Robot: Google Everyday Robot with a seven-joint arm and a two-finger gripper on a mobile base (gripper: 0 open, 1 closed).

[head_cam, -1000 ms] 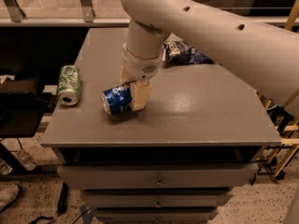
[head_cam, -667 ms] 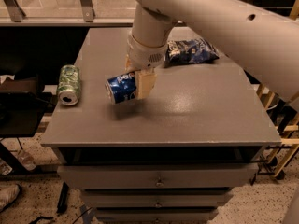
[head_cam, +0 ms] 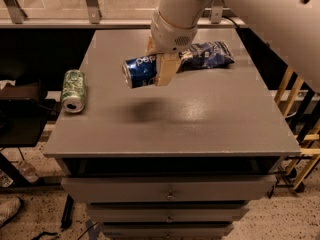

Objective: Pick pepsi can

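The gripper (head_cam: 159, 66) hangs in the upper middle of the frame, above the grey tabletop (head_cam: 220, 119). Its fingers (head_cam: 166, 71) are clamped on the pepsi can (head_cam: 140, 72). The can lies sideways in the grasp, clear of the surface, with its silver end turned toward the lower left. A soft dark shadow (head_cam: 150, 110) falls on the tabletop below it. Only the near finger shows plainly; it covers the can's right end, and the far finger is mostly hidden behind the can. Just part of the white lettering can be read.

The white arm (head_cam: 240, 4) enters from the upper right and is cut off by the top and right edges.

Behind the gripper lies a crinkled dark blue snack bag (head_cam: 207, 54), its left end hidden by the wrist. Well apart, at the left edge of the tabletop, a green-and-white can (head_cam: 73, 90) lies on its side with its open end toward the viewer.

Below the tabletop, grey drawers (head_cam: 170, 189) run down to the bottom edge, where the lowest is cut off.
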